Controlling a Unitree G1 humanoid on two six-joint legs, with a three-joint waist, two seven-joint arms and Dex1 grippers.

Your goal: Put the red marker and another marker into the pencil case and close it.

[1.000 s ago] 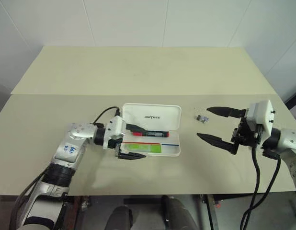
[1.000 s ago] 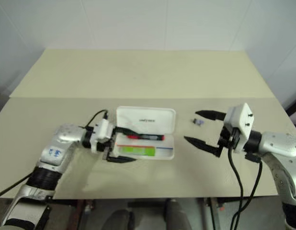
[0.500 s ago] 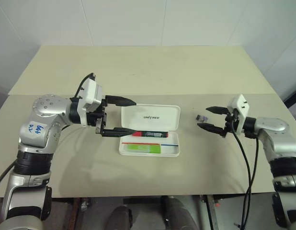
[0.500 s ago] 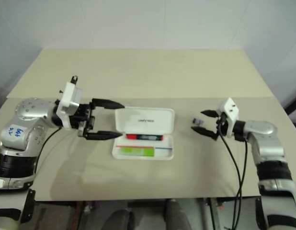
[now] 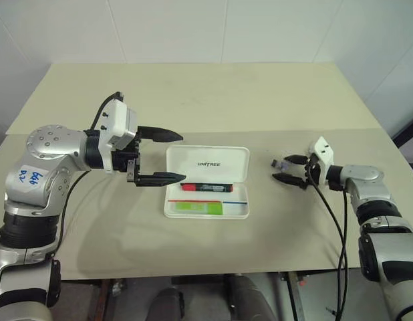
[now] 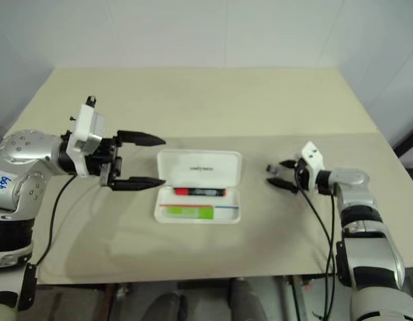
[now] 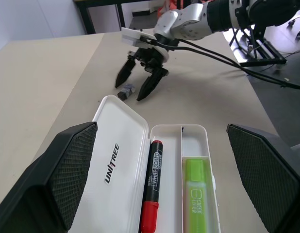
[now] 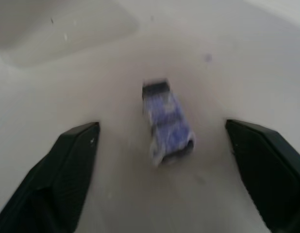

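Observation:
The white pencil case lies open mid-table, lid folded back. In its tray lie the red marker, against the hinge side, and the lime-green marker in the nearer compartment. My left gripper hovers open just left of the case, above the table, with nothing between its fingers. My right gripper is low at the right of the case, open, its fingers on either side of a small grey-blue clip without touching it.
The beige table stretches wide behind the case. Its front edge runs close below the case. A black cable trails from the right wrist over the table's near edge.
My left gripper lifted out of the case and drew back to its left. My right gripper went forward and down to straddle the small clip.

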